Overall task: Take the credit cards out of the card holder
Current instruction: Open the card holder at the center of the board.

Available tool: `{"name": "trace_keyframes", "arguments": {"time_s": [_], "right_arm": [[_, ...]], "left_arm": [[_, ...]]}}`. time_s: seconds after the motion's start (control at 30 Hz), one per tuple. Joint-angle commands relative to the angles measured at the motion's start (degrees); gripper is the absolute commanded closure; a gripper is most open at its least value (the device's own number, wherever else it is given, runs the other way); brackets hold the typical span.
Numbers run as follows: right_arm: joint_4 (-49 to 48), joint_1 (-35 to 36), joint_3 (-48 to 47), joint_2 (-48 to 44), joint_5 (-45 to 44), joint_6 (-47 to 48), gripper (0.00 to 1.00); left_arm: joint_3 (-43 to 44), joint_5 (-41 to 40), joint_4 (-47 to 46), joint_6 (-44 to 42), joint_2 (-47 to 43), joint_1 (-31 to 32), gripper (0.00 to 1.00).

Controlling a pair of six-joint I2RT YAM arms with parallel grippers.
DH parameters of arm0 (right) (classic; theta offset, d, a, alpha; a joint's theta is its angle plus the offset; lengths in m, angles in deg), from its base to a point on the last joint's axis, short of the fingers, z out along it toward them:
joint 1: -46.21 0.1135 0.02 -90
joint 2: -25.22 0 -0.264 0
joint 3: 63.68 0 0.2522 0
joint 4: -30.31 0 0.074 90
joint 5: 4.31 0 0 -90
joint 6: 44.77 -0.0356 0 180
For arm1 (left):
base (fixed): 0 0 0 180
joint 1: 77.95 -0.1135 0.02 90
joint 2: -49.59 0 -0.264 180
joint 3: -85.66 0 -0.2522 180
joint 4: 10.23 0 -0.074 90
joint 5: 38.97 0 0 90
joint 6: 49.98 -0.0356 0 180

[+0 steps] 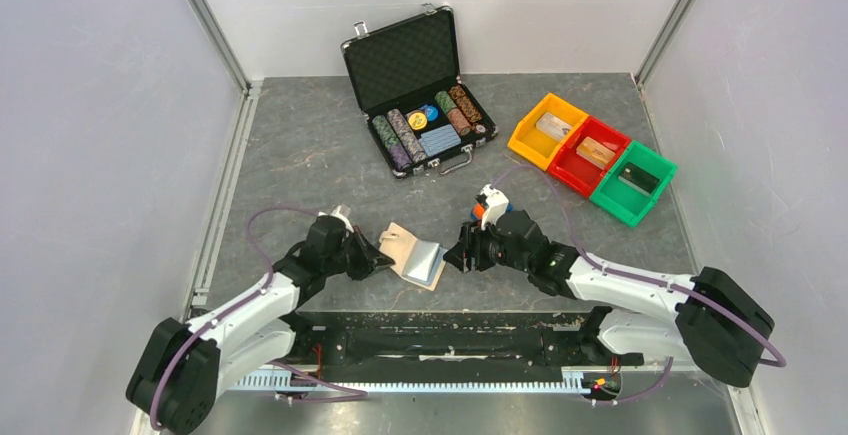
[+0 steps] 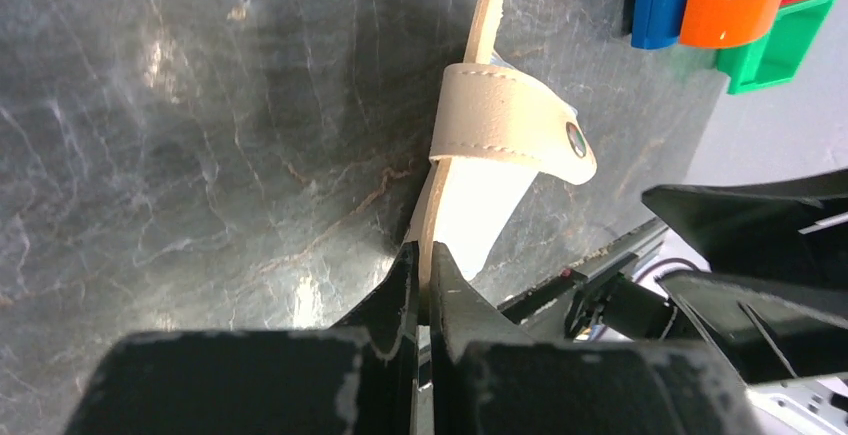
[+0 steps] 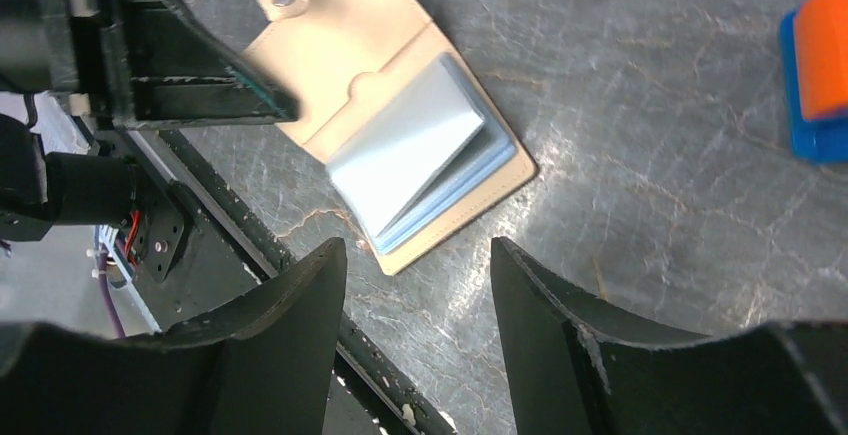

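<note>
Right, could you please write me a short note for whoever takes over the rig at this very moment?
Left tool: shut on the edge of the card holder, on the half with the snap tab.
Right tool: open, holding nothing, hovering beside the holder's other half.
Card holder: held open, tilted up off the table between the two arms.
Credit cards: stacked in the half away from the tab, the top ones slightly lifted.
Done: holder open and gripped.
Left: pull out every card; none is out.

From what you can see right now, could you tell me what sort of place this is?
Probably a robot test cell: plain white walls on metal frame posts enclose a grey tabletop holding staged props, a chip case and coloured bins.
</note>
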Motion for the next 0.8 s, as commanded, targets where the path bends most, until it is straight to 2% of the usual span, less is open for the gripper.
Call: {"name": "trace_keyframes", "arguments": {"time_s": [0.0,0.03,0.13,0.17,0.23,0.37,0.47,0.57,0.67,0.77], "right_arm": [[-4.2,0.1,2.1,-2.1,-3.9,-6.8,0.43],[-4.3,0.1,2.7,-2.1,-4.1,-7.7,0.43],[-4.8,0.4,4.4,-2.0,-4.2,-9.7,0.44],[-4.8,0.5,4.7,-2.0,-5.4,-10.0,0.44],[-4.8,0.6,5.2,-2.6,-5.8,-10.1,0.44],[-4.4,0.9,5.4,-4.1,-6.5,-10.0,0.45],[-4.9,1.2,5.5,-3.9,-6.1,-9.9,0.45],[-6.0,1.5,5.5,-2.2,-4.9,-10.3,0.46],[-7.6,2.1,5.8,-1.1,-4.8,-10.8,0.5],[-9.0,2.6,5.8,0.1,-4.8,-10.9,0.53]], "left_arm": [[-2.8,1.2,-1.4,7.4,-5.5,0.2,0.96],[-3.9,0.4,-1.0,7.9,-6.3,0.2,0.91],[-5.4,-0.2,0.2,7.9,-6.9,0.2,0.65],[-4.7,-0.3,1.6,6.5,-7.0,0.2,0.6],[-1.5,-1.5,7.0,2.6,-7.7,0.3,0.51],[8.1,-10.9,22.8,-5.1,-12.5,0.4,0.38],[14.2,-15.2,27.8,-8.7,-14.7,0.4,0.35],[19.1,-14.0,28.8,-10.9,-13.3,0.6,0.36],[19.4,-4.1,22.4,-11.0,-10.6,0.8,0.39],[17.4,5.2,13.2,-8.9,-6.2,1.4,0.47]]}}
